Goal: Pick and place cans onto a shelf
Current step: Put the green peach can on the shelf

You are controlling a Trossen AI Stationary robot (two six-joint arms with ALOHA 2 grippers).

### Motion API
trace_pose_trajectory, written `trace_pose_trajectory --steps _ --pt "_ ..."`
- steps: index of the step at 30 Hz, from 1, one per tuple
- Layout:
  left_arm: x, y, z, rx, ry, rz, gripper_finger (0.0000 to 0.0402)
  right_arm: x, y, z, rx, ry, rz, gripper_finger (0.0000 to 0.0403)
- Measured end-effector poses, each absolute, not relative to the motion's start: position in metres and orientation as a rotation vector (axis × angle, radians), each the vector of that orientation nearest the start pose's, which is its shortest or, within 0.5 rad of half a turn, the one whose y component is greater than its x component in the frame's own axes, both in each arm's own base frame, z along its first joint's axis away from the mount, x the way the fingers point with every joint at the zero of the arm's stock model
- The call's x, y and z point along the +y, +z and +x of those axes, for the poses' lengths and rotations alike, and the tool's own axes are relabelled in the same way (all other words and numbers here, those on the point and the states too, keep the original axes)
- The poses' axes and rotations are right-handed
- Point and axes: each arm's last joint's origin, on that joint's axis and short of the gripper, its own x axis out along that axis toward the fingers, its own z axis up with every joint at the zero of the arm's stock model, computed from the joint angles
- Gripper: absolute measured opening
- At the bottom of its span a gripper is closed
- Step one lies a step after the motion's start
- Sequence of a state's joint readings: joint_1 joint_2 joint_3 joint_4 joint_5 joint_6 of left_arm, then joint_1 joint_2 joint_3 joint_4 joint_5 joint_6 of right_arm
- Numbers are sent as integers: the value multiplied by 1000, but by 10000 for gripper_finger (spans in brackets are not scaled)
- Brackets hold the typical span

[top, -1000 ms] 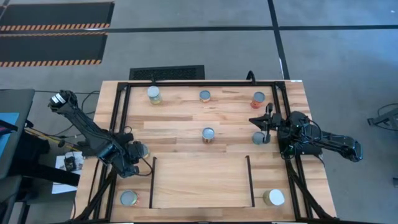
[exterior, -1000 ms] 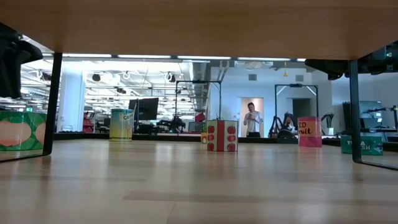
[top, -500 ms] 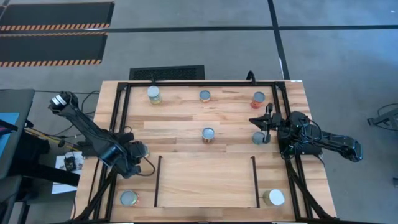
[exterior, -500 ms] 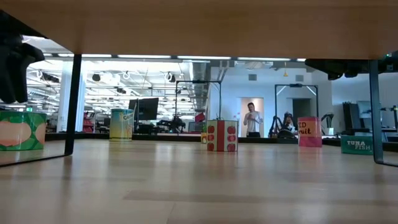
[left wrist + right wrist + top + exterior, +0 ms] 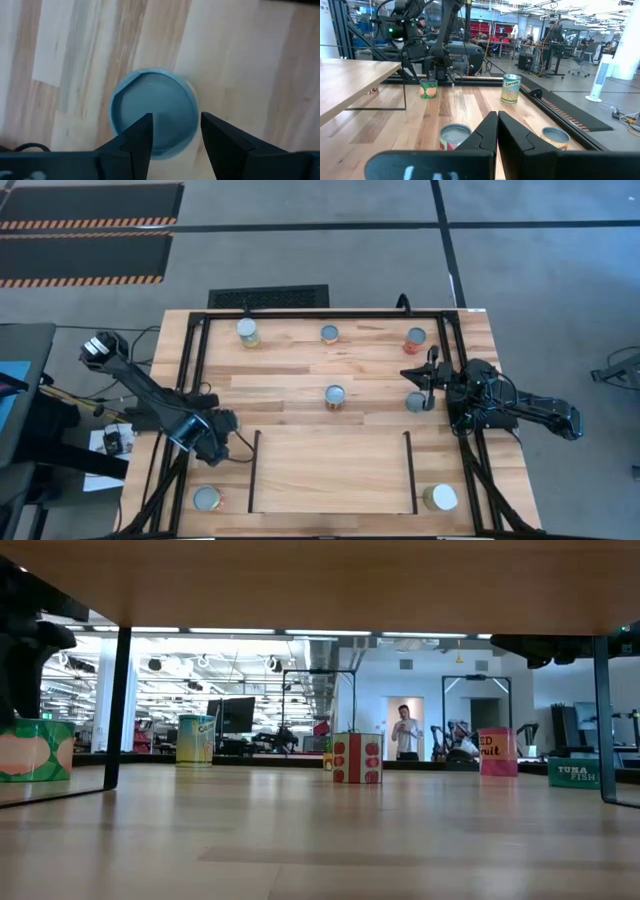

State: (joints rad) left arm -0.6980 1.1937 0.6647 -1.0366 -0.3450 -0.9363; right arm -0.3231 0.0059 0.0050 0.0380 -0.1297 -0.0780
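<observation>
Cans are sitting scattered over my light-wood table (image 5: 290,385) from above: silver-topped tins, one red-sided (image 5: 415,338), one white-topped (image 5: 439,497) beside the shelf (image 5: 330,472), a flat pale panel between thin black rails. My left claw (image 5: 218,426) is hanging over a can at the table's left edge; my right claw (image 5: 428,385) is waiting beside a grey-topped can (image 5: 415,402). Low down, boxy printed labels are lining the far edge. At my left wrist, spread fingers (image 5: 137,142) are straddling a smooth round lid (image 5: 153,119). At my right wrist, fingers (image 5: 487,132) are pressing together, empty.
</observation>
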Motion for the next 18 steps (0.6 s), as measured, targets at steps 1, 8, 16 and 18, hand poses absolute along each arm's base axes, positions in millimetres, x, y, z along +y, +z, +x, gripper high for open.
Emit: trace_pose_trajectory --steps 1,8,16,18 --pt "-99 180 134 1311 363 8 158 -27 168 94 -28 -195 -86 38" --pt "-103 171 139 1368 348 53 106 -27 168 94 -28 -194 -86 38" --pt "-95 186 133 1399 323 69 8 -27 168 94 -28 -195 -86 38" --pt "-90 203 128 1376 357 57 4 -27 168 94 -28 -195 -86 38"
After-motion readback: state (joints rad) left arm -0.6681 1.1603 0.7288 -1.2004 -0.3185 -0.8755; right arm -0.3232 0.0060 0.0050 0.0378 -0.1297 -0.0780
